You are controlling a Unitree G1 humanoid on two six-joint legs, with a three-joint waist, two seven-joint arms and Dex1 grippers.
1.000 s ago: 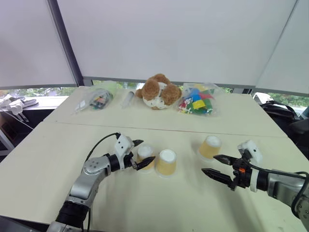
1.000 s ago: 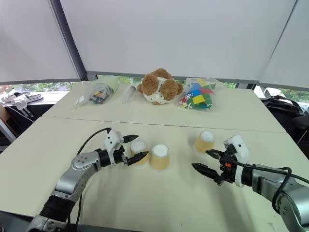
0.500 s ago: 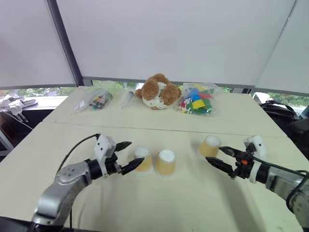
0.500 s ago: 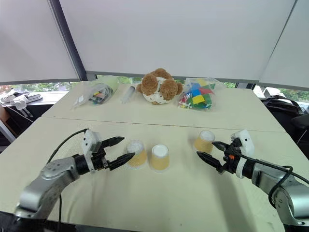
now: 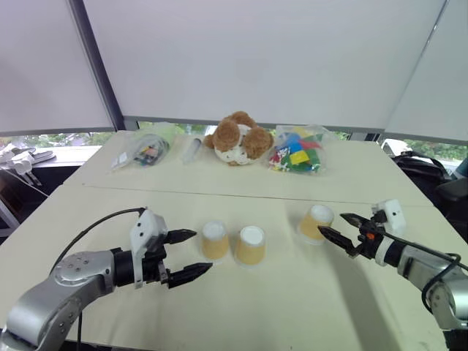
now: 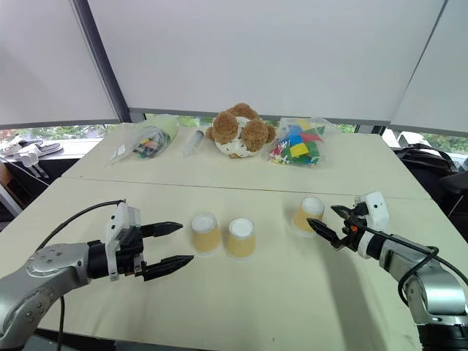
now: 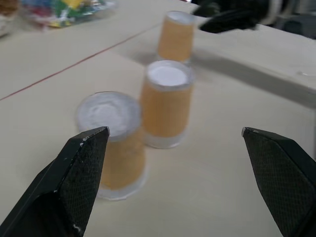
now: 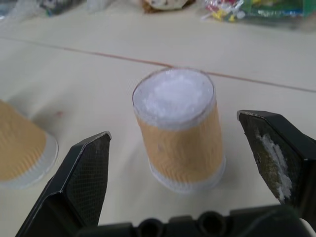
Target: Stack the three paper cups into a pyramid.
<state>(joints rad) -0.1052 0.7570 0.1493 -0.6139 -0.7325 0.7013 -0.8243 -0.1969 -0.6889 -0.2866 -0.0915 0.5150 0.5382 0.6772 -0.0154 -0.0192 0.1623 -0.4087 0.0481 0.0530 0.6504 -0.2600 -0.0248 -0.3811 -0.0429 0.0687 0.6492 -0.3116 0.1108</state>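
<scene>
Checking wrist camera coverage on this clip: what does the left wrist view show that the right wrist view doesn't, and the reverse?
Left wrist view alone: all three upturned paper cups in a line, the nearest cup, the middle cup and the far cup, with the right gripper reaching toward the far one, and the open left gripper.

Right wrist view alone: the far cup close up between the right gripper's open jaws, untouched, and the teddy bear at the back.

Both: the far cup, the middle cup, the table with its seam, and the bag of coloured blocks.
</scene>
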